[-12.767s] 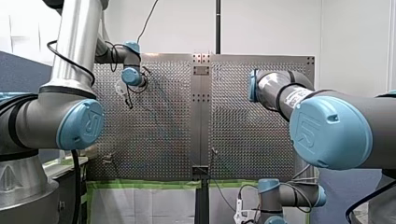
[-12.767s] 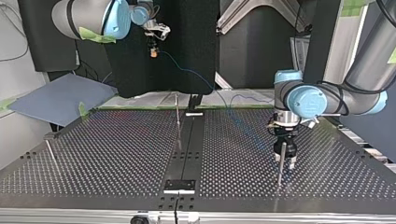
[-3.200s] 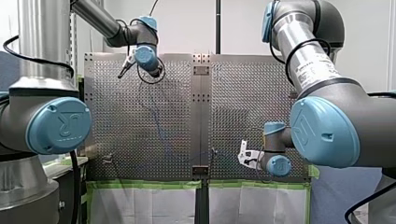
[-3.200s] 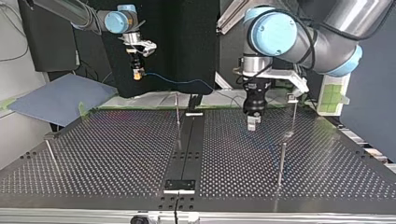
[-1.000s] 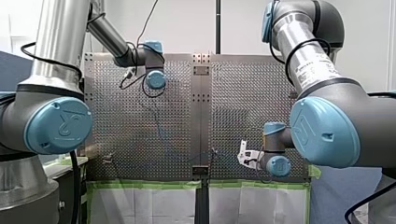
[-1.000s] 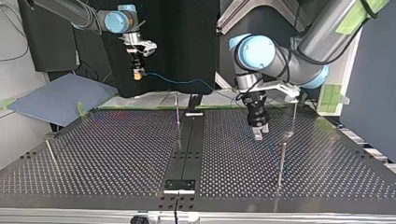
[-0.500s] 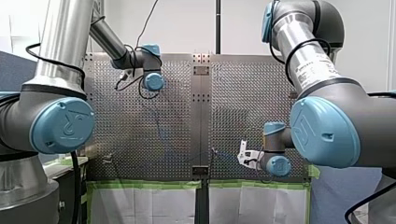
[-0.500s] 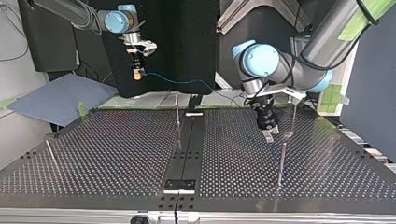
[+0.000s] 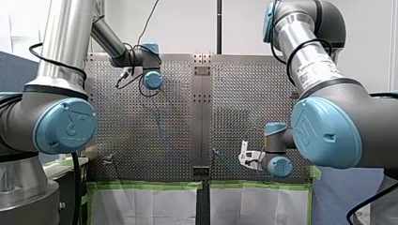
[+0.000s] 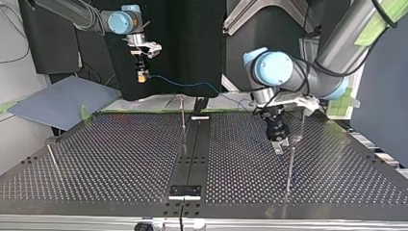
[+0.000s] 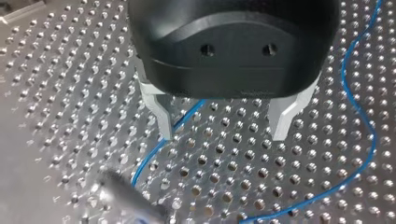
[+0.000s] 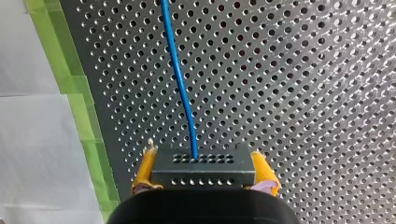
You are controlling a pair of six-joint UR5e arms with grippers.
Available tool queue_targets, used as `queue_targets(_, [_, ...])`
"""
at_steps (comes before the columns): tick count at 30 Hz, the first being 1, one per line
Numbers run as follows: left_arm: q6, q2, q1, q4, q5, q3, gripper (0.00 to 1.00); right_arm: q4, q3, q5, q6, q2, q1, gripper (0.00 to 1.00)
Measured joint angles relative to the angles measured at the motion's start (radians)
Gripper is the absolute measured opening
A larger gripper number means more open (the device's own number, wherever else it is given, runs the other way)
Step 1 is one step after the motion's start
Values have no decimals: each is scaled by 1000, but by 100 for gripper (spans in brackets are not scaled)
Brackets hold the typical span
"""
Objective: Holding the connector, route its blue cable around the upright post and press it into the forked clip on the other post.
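My right gripper [image 12: 204, 171] is closed by two yellow pads [image 12: 145, 168] on the one connector [image 12: 204, 161], raised near the edge of the table [image 12: 289, 70]; a single blue cable [image 12: 180, 79] is led from it. My left gripper [image 11: 223, 133] is held open low over the table, the cable seen between its two fingers [image 11: 159, 112]. Four posts are counted, one post [image 10: 290, 166] just beside it.

Robotics lab: perforated metal table [image 10: 120, 159].
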Motion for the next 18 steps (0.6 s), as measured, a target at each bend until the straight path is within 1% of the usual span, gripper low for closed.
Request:
queue_targets(4, [-1, -1, 7, -14, 21, 8, 100, 0, 0, 0, 1, 0, 0, 0])
queue_targets(8, [-2, -2, 11, -22, 28, 10, 100, 0, 0, 0, 1, 0, 0, 0])
queue_targets(13, [-16, -12, 13, -36, 45, 10, 100, 1, 0, 0, 2, 0, 0, 0])
queue_targets(15, [-18, -22, 12, -45, 45, 10, 100, 1, 0, 0, 2, 0, 0, 0])
queue_targets(18, [-11, -46, 5, -58, 33, 10, 100, 2, 0, 0, 2, 0, 0, 0])
